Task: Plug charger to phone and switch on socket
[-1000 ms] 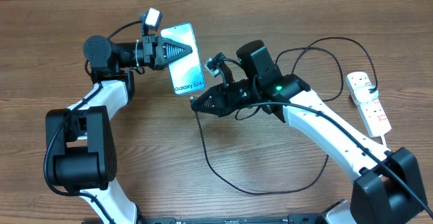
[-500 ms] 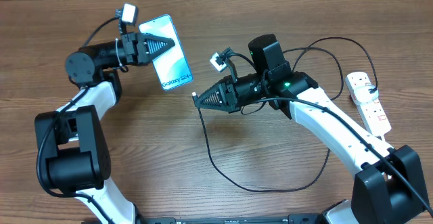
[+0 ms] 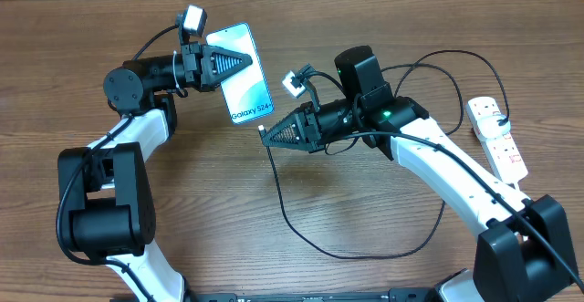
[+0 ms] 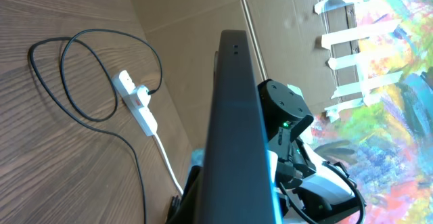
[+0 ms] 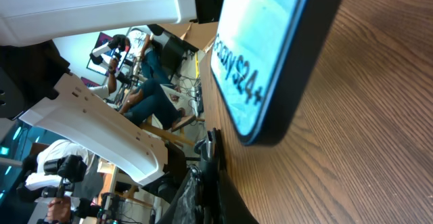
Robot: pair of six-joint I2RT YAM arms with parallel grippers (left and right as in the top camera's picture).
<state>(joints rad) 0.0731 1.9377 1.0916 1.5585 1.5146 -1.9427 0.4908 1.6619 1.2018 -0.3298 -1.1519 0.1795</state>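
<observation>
My left gripper [image 3: 245, 62] is shut on the phone [image 3: 251, 97] and holds it off the table, its blue screen reading "Galaxy S24+". The left wrist view shows the phone [image 4: 237, 116] edge-on. My right gripper [image 3: 264, 131] is shut on the small plug of the charger [image 3: 292, 229]. The plug sits just below and right of the phone's lower end, with a small gap between them. In the right wrist view the phone [image 5: 264, 41] hangs close above my right gripper [image 5: 218, 166]. The socket [image 3: 497, 136] lies at the far right with the charger's other end in it.
The black cable loops over the wooden table [image 3: 182, 202] in front of the right arm and again behind it [image 3: 438, 65]. The socket's thick white cord [image 3: 518, 188] runs toward the front right. The socket [image 4: 139, 104] also shows in the left wrist view. A cardboard wall stands at the back.
The left arm swung the phone left and away, then brought it back right toward the plug. The right gripper turned and rose slightly with the plug, then held still.
</observation>
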